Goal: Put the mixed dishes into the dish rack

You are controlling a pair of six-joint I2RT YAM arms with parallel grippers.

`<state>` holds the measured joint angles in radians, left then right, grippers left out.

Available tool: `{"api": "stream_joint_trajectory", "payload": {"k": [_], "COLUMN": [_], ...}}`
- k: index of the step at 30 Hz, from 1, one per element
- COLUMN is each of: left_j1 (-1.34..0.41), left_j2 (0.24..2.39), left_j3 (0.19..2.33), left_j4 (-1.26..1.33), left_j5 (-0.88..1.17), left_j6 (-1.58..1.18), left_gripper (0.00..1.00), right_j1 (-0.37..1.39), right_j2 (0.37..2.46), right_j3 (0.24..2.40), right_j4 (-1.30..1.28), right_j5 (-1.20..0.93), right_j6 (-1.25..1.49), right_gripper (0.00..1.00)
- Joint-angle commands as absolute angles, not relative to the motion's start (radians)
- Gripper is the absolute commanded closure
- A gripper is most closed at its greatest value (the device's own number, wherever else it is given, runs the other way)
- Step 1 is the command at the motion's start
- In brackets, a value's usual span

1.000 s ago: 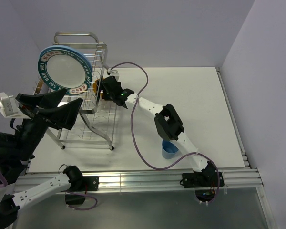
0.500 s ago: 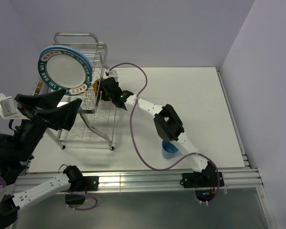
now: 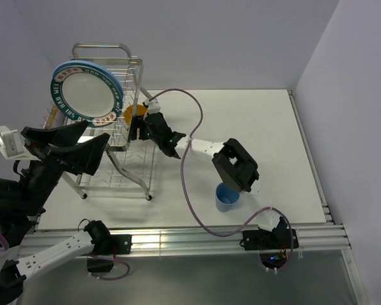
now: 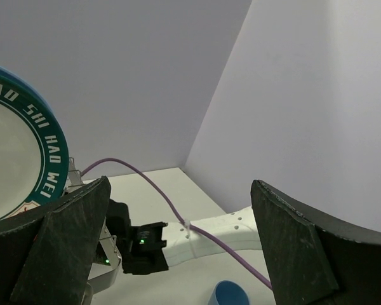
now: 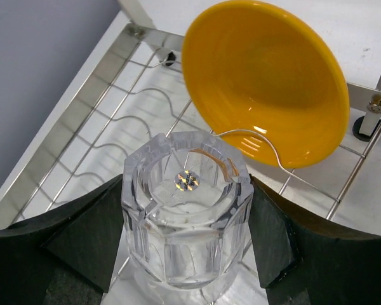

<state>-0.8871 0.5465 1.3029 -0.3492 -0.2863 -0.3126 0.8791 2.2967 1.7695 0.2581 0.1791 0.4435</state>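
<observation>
Glass (image 5: 185, 216), clear, faceted, upside down, orange-yellow bowl (image 5: 267, 82) tilted behind

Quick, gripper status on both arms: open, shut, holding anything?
Left gripper: open, empty.
Right gripper: closed on the glass.

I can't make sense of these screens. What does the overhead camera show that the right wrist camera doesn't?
Only the overhead view shows the white plate with lettered rim in the rack and the small blue cup on the table. Only the right wrist view shows the small clear glass, clamped in the right gripper above the rack's wires. Both views show the orange-yellow bowl and the dish rack.
</observation>
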Motion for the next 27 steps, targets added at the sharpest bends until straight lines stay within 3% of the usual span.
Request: {"api": "stream_joint_trajectory", "payload": {"k": [1, 5, 16, 27], "left_j1": [-0.89, -0.89, -0.888, -0.89], "left_j2": [0.534, 0.537, 0.528, 0.509], "left_j3": [1.296, 1.296, 1.284, 1.273], "left_j4": [-0.334, -0.336, -0.333, -0.344], "left_j5": [-0.284, -0.285, -0.285, -0.282], "left_j6": [-0.321, -0.318, -0.308, -0.301], "left_gripper": [0.01, 0.01, 0.01, 0.01], "right_j1": [0.9, 0.911, 0.954, 0.963], "right_j2": [2.2, 2.166, 2.226, 2.286], "right_j3": [1.631, 1.539, 1.631, 1.729], "right_j4": [0.408, 0.572, 0.575, 0.571], "right_j5": [0.144, 0.109, 0.097, 0.075], "right_j6": [0.329, 0.239, -0.035, -0.106], "right_gripper": [1.0, 1.0, 1.0, 1.0]}}
